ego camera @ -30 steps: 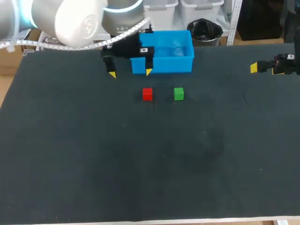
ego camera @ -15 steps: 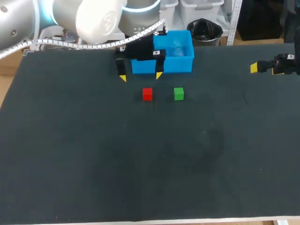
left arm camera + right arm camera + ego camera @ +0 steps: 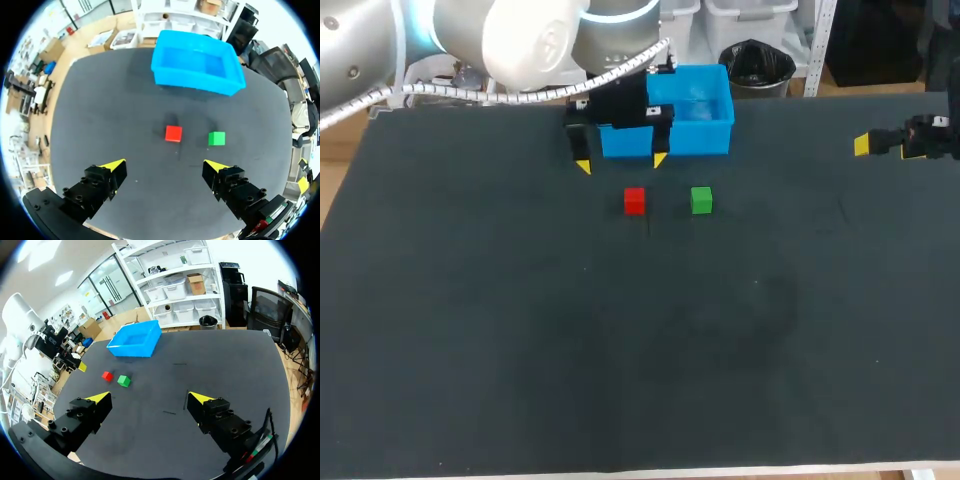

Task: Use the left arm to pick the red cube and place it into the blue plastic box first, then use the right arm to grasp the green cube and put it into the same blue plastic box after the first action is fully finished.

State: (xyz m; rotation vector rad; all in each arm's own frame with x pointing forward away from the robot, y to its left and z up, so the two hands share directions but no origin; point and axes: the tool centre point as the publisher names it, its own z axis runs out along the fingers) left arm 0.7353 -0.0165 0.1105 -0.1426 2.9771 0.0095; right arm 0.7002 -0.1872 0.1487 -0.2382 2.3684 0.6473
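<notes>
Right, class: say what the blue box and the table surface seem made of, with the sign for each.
The blue box: likely moulded plastic, smooth, slight sheen on its walls. The table surface: seemingly dark matte cloth or felt, no glare.

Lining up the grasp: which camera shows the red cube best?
The left wrist view: the red cube is large and unobstructed, ahead of the fingers. The head view shows the cube small; the right wrist view, tiny.
</notes>
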